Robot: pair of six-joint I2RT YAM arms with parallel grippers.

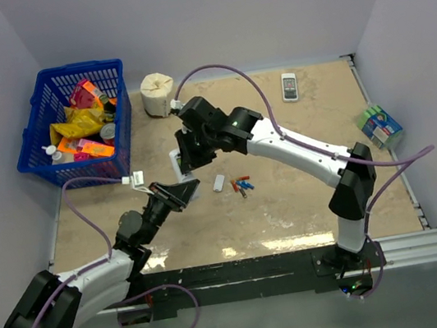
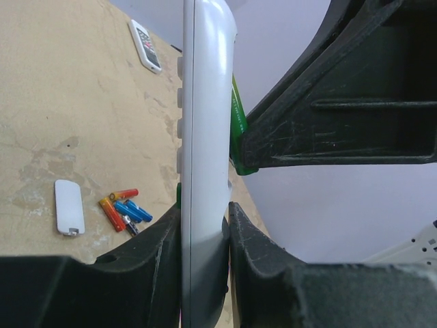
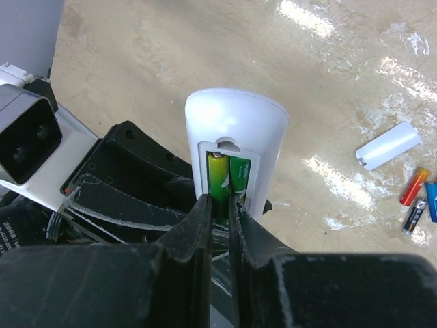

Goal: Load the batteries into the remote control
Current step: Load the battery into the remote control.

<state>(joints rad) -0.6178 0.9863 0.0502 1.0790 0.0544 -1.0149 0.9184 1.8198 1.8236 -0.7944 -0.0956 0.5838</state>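
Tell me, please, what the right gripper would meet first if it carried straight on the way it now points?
Probably the green battery between its fingers, only partly in the remote control's open compartment; depth is unclear.

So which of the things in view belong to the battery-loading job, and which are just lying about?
Job:
remote control, clamped in the left gripper
green battery partly in its compartment, between the right gripper fingers
loose batteries
battery cover

Lying about:
blue basket of packets
paper roll
white handset
sponge pack
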